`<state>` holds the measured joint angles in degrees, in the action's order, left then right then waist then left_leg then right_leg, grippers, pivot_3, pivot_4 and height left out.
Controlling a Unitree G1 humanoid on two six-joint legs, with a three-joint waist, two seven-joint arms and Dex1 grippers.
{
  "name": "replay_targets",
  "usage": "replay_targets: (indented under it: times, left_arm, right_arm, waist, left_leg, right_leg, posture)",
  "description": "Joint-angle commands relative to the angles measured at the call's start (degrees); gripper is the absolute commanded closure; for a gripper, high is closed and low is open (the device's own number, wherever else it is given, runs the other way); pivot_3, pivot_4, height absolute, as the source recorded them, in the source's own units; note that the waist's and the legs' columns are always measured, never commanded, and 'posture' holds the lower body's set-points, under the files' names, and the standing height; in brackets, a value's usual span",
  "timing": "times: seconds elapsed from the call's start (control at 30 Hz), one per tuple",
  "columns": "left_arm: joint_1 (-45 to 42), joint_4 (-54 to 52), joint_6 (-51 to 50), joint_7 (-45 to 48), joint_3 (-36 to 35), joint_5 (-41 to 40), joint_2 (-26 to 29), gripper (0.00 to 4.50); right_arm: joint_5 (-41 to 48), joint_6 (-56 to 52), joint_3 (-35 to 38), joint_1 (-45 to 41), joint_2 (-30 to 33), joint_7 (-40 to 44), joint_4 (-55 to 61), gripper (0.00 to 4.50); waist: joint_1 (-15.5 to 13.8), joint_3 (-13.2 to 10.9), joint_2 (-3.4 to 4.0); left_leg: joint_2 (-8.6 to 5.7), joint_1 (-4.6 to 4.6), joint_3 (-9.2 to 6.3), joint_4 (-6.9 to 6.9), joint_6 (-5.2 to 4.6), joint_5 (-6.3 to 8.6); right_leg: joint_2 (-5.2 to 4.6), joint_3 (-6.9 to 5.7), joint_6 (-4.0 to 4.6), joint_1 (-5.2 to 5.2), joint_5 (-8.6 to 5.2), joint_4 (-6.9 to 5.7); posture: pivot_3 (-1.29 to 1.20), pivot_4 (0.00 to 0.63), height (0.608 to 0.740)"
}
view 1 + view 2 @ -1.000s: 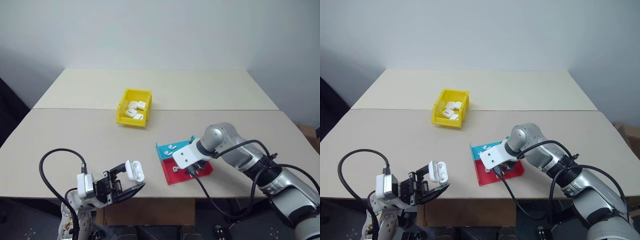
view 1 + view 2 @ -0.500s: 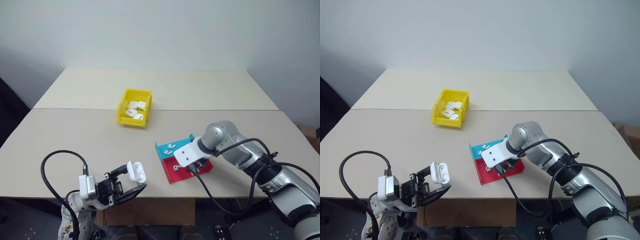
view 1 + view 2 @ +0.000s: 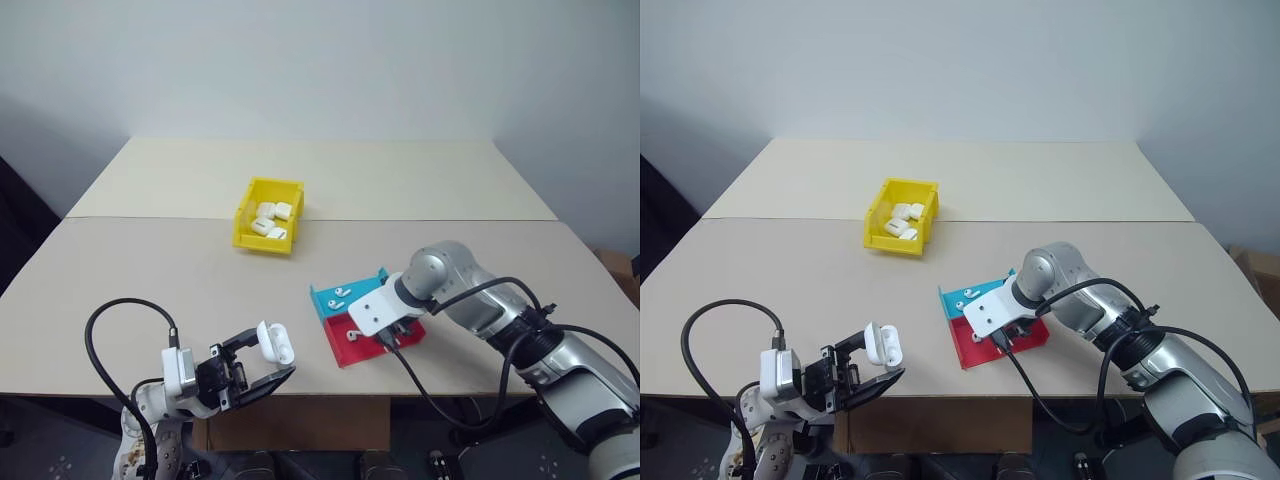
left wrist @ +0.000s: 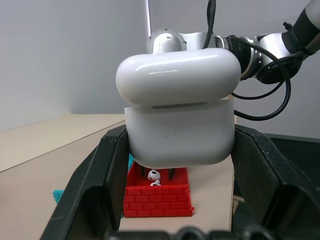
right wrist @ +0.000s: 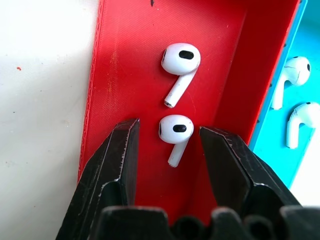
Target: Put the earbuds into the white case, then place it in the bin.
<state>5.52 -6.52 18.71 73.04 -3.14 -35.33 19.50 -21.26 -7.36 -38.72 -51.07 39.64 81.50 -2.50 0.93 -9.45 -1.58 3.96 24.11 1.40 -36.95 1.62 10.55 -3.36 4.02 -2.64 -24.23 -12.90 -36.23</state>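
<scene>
Clamping the white case (image 4: 177, 117) between its black fingers (image 4: 95, 190), your left gripper (image 3: 262, 365) hung at the table's near edge (image 3: 330, 395), lid ajar. Your right gripper (image 5: 169, 145) pointed down into the red tray (image 5: 125, 60), jaws parted either side of one earbud (image 5: 175, 131) without touching it; a second earbud (image 5: 179, 65) lay just beyond. Two more sat in the teal tray (image 3: 345, 294) alongside. You had open tabletop between the trays and the yellow bin (image 3: 268, 215), which already held several white cases. Your left wrist camera showed the red tray's brick-patterned wall.
</scene>
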Motion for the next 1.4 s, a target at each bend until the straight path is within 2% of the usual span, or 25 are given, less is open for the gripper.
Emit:
replay_targets:
  times: [0.03,1.1,1.23,1.4]
  left_arm:
    - [0.37,-2.20,0.45,-0.80,0.28,0.43,0.44,1.73]
    - [0.26,-1.95,0.97,-2.67,0.77,1.81,1.33,1.73]
    - [-0.05,-1.52,1.13,-2.69,0.69,1.92,1.31,1.73]
    - [-0.18,-0.60,1.55,-2.10,0.49,1.74,1.30,1.73]
  right_arm:
    - [-0.49,0.55,2.08,-0.45,0.18,-0.02,0.47,2.49]
    - [-0.15,4.61,2.68,0.39,-0.42,-0.07,0.22,2.49]
    - [-0.33,4.46,2.77,0.78,-0.47,-0.31,0.65,3.34]
    - [-0.57,4.40,2.78,0.99,-0.62,-0.57,0.87,3.34]
  waist:
    - [0.01,0.00,0.00]
    - [0.00,0.00,0.00]
    - [-0.02,0.00,0.00]
    - [-0.01,0.00,0.00]
  left_leg:
    - [0.00,0.00,0.00,0.00,0.00,0.00]
    - [0.00,0.02,0.01,0.03,0.00,0.00]
    - [0.00,0.02,0.01,0.03,0.00,0.00]
    - [0.00,0.02,0.01,0.04,0.00,0.00]
  right_leg:
    - [0.00,0.00,0.02,0.00,-0.01,0.00]
    - [0.00,0.00,0.01,-0.03,0.00,0.01]
    - [0.00,0.00,0.01,-0.03,0.00,0.01]
    - [0.00,0.00,0.01,-0.03,0.00,0.01]
  posture:
    - [0.00,0.150,0.740]
    - [0.00,0.150,0.740]
    - [0.00,0.150,0.740]
    - [0.00,0.150,0.740]
